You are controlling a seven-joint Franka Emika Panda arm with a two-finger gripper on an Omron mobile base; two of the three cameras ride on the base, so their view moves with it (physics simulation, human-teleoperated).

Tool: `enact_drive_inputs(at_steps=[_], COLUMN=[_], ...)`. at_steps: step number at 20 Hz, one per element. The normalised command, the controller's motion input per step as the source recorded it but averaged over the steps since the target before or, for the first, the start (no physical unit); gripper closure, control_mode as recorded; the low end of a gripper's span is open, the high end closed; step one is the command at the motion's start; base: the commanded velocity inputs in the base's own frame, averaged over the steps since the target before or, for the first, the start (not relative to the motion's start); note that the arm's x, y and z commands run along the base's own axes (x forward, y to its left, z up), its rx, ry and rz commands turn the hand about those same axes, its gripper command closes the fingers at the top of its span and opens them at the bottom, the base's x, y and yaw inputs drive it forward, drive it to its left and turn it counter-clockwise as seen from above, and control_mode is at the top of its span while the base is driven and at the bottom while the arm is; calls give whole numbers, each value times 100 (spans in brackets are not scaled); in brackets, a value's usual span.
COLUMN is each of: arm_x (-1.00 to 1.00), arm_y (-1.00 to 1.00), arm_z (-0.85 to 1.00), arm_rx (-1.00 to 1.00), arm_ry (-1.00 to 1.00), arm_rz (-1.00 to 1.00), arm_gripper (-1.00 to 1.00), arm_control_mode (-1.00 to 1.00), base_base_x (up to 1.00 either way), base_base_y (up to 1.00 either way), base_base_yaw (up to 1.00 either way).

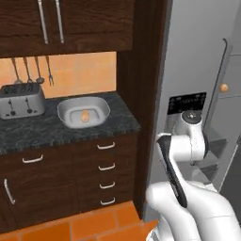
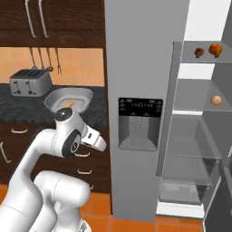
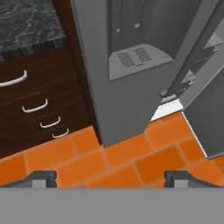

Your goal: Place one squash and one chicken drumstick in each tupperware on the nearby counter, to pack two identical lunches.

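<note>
Tupperware point(image 1: 84, 112) sits on the speckled tabletop point(image 1: 28, 132), close to the front edge and near the right end, where a dark wood wall panel point(image 1: 141, 94) stands. One small tan-orange lump, which looks like a squash point(image 1: 85, 116), lies inside it. A silver toaster point(image 1: 21, 100) stands well to the left of the tub, with bare tabletop between them.

The hand point(image 3: 109, 178) points down at the orange tile floor point(image 3: 113, 162). Its two dark fingertips point(image 3: 41, 178) stand wide apart and nothing is between them. Open floor lies below, in front of the drawers point(image 3: 35, 107) and the grey fridge point(image 3: 127, 65).

From the right base view, the fridge door point(image 2: 181, 108) is open, and the shelves have food on them. Two brown pieces sit on the top shelf: a darker one point(image 2: 199, 52) and a rounder orange one point(image 2: 215, 49). I cannot tell which is a chicken drumstick. A squash point(image 2: 216, 100) rests on the next shelf down. In that view the arm point(image 2: 68, 136) hides part of the tub, while the left base view shows the tub whole.
</note>
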Motion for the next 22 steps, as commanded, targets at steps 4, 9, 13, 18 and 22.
enact_drive_inputs(at_steps=[4, 9, 13, 18, 22], arm_x=[0, 0, 0, 0, 0], arm_y=[0, 0, 0, 0, 0], arm_z=[0, 0, 0, 0, 0], arm_rx=[0, 0, 0, 0, 0], arm_ry=[0, 0, 0, 0, 0], arm_rz=[0, 0, 0, 0, 0], arm_gripper=[-100, -100, -100, -100, -100], arm_control_mode=[100, 100, 100, 100, 100], base_base_x=[23, 51, 61, 64, 9], base_base_y=[-100, -100, -74, -41, -75], base_base_yaw=[-4, 0, 2, 4, 1])
